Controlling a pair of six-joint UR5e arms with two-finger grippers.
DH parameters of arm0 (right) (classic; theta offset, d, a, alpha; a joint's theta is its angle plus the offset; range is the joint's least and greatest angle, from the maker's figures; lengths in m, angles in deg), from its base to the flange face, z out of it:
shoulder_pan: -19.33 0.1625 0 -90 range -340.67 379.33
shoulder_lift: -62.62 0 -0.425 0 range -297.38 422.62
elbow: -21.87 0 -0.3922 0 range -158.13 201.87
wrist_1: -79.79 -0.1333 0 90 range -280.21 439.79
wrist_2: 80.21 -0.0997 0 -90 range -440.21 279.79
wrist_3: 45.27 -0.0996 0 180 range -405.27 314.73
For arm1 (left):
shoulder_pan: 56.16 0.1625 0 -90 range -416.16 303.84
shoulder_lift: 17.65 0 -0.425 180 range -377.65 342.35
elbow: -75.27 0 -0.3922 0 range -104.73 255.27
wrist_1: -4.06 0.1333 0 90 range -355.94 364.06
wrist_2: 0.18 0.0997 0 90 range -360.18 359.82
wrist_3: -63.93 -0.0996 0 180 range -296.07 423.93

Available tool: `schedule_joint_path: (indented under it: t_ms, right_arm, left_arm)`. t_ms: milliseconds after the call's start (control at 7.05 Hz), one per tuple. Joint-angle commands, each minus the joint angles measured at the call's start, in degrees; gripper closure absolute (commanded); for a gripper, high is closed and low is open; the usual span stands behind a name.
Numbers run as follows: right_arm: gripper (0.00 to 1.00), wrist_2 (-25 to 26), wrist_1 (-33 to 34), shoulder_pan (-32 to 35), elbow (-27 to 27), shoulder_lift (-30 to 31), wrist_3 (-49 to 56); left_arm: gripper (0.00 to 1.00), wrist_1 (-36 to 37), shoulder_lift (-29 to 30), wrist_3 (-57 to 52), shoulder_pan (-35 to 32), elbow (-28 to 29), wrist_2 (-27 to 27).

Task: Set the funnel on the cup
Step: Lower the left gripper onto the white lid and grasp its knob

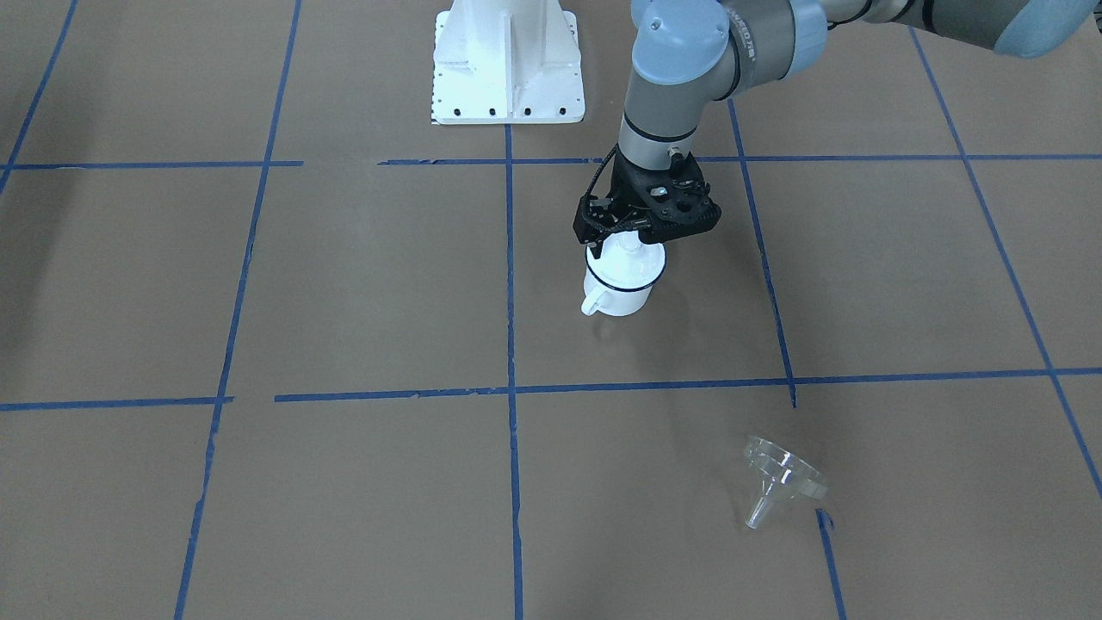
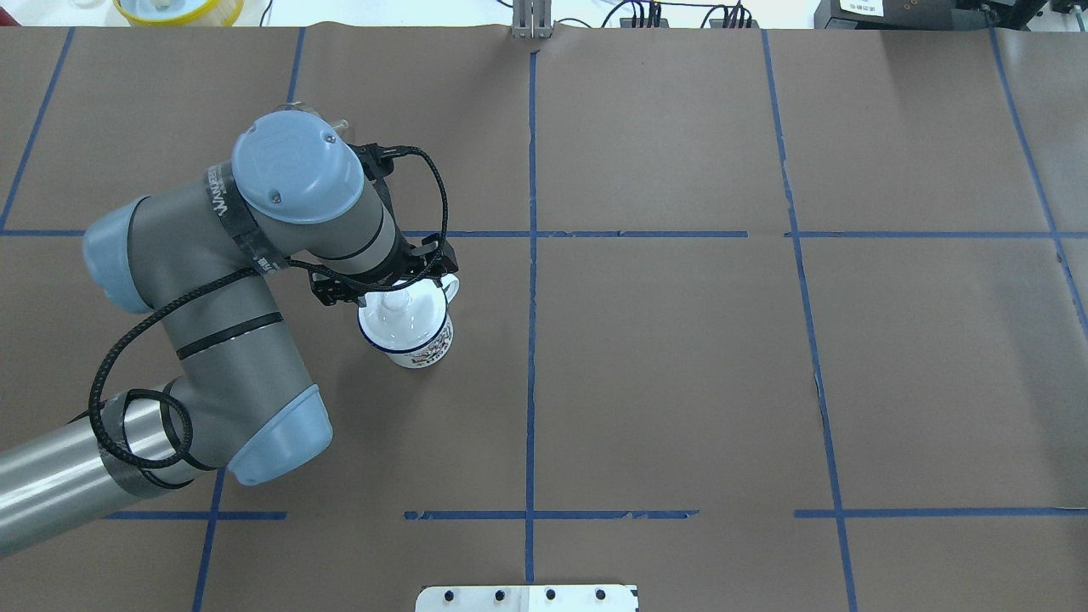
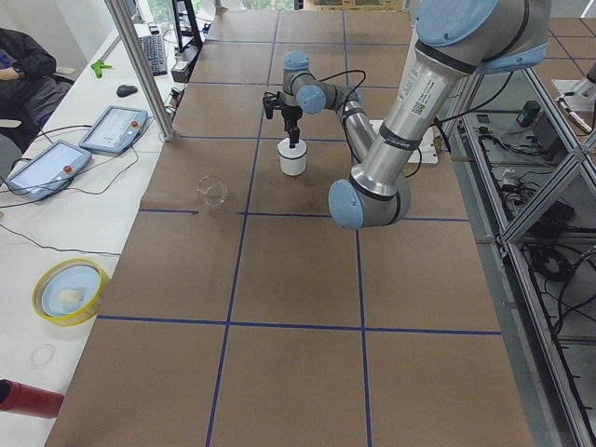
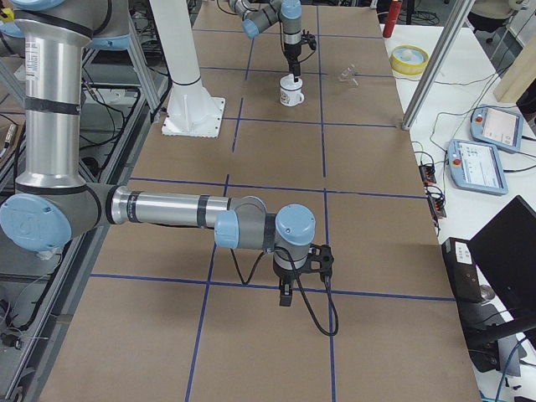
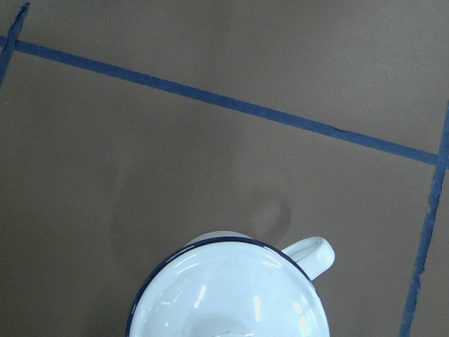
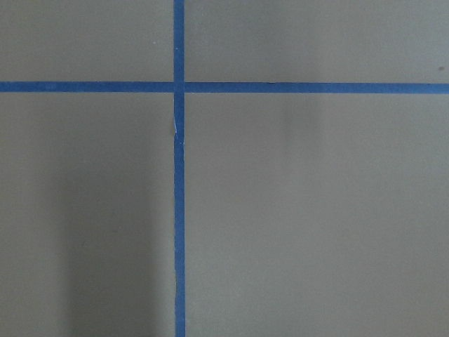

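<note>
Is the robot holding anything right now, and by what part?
The left gripper is down at the knob of the white lid on the cup, but it is open and does not grip it. Nothing shows in the right gripper.

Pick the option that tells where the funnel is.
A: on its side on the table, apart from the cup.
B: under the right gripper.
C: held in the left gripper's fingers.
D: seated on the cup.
A: the funnel lies tipped on the table, clear of the cup and the left gripper.
</note>
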Motion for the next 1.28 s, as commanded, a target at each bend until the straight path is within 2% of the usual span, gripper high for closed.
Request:
schedule_joint_path:
  t_ms: [0, 1135]
  right_arm:
    - [0.00, 0.00, 0.00, 0.00, 0.00, 0.00, 0.00]
    - [0.00, 0.00, 0.00, 0.00, 0.00, 0.00, 0.00]
  left_arm:
    - [0.02, -0.28, -0.08, -0.10, 0.01, 0.07, 0.06]
    - [0.06, -0.01, -0.25, -0.19, 0.36, -0.10, -0.47]
